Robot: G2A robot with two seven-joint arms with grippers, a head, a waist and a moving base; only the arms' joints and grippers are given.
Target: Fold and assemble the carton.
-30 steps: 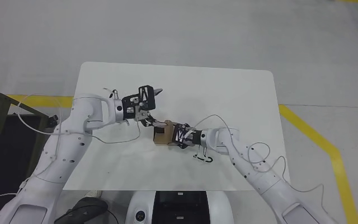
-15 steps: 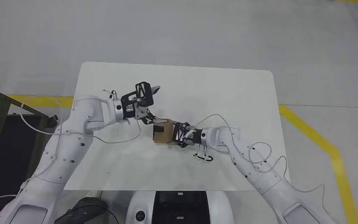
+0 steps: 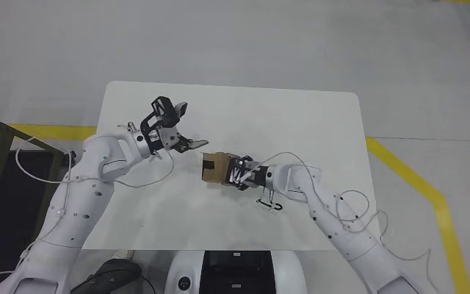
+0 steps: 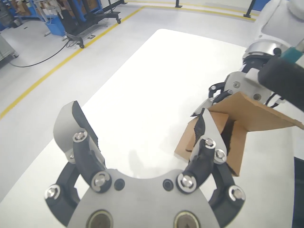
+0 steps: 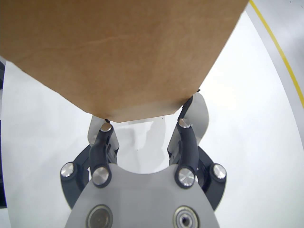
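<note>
The brown carton is held partly folded above the middle of the white table, one flap raised. In the left wrist view the carton shows an open end with a flap sticking out sideways. My right gripper is shut on the carton's near end; in its own wrist view the fingers clamp both sides of the carton, with the right gripper at its edge. My left gripper stands open a short way left of the carton, nothing between its fingers.
A black cable loop hangs under the right forearm over the table's front part. A dark cart stands off the table's left side. Bare tabletop stretches behind and to the right of the carton.
My left gripper has pulled back from the carton toward the left and rear and turned, staying open. The right gripper has raised the carton slightly.
</note>
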